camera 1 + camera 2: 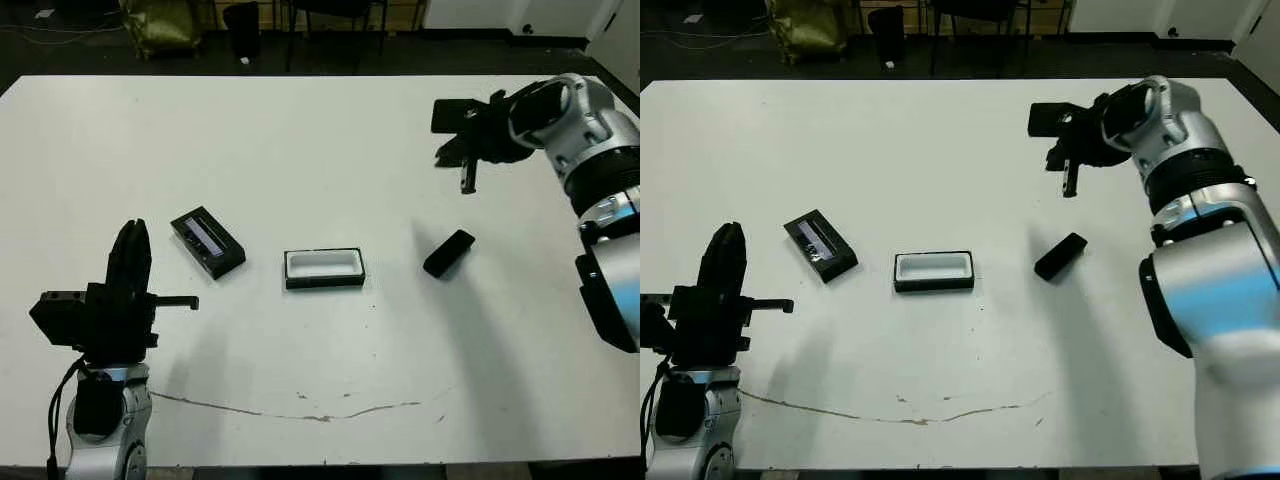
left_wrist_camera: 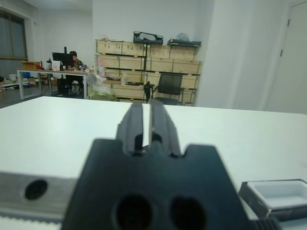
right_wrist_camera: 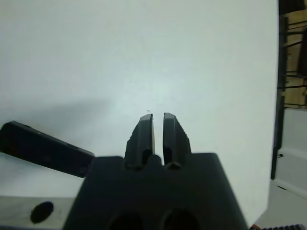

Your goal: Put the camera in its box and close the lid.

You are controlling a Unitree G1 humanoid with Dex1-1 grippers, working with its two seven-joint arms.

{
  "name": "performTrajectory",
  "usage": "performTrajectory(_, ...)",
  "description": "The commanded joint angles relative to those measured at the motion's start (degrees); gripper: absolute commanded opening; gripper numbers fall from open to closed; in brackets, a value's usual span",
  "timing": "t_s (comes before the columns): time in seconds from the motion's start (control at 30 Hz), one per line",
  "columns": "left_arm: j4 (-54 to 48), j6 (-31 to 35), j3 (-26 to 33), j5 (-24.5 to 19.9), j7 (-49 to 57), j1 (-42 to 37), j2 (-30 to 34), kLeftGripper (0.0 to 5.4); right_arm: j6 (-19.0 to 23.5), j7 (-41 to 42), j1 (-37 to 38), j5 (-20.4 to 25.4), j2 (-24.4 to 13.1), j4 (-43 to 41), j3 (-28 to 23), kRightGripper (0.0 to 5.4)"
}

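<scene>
Lying on the white table [image 1: 300, 140], well apart from both grippers: the camera [image 1: 449, 253], a slim black bar, angled and empty-handed by either arm. Sitting open near the middle of the table, white lining upward: the box [image 1: 324, 268]. Resting just beyond it toward the left arm's side, tilted, pale strip upward: the lid [image 1: 207, 242].

Hovering over the far part of the table, above and beyond the camera: the right gripper [image 3: 158, 122], jaws nearly closed with only a thin slit between them, gripping nothing. Showing in the right wrist view beside those jaws, not between them: the camera's dark body.

Standing near the table's front edge, pointing away across the table: the left gripper [image 2: 146, 115], jaws likewise almost closed on nothing, with the box off to one side of them.
</scene>
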Motion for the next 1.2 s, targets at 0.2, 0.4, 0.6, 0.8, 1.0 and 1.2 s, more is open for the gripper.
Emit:
performTrajectory(0.2, -0.19, 1.79, -0.02, 0.45, 0.55, 1.15, 0.0, 0.01, -0.49, 1.08, 3.64, 0.46, 0.64, 1.24, -0.43, 0.0)
performTrajectory(0.4, -0.41, 2.17, 0.01, 0.75, 1.13, 1.6, -0.19, 0.01, -1.57, -0.76, 5.96, -0.21, 0.1, 0.55, 0.04, 0.0)
performTrajectory(0.6, -1.54, 3.56, -0.39, 1.06, 1.91, 2.27, -0.36, 0.01, 0.73, -1.65, 7.19, -0.51, 0.41, 0.6, 0.13, 0.0)
performTrajectory(0.8, -3.2, 5.03, -0.68, 1.52, 2.54, 2.58, -0.4, 0.01, 2.43, -2.33, 8.81, 0.02, 0.82, 1.01, -0.61, 0.0)
performTrajectory(1.0, -1.87, 3.41, -0.35, 0.63, 1.46, 2.32, -0.17, 0.01, 1.22, -2.81, 9.86, 0.44, -0.17, 0.64, -1.22, 0.0)
performTrajectory(1.2, -2.25, 4.29, -0.66, 1.1, 2.18, 2.53, -0.58, 0.01, -2.52, -3.65, 10.79, -0.28, -1.6, 0.0, -0.75, 0.0)
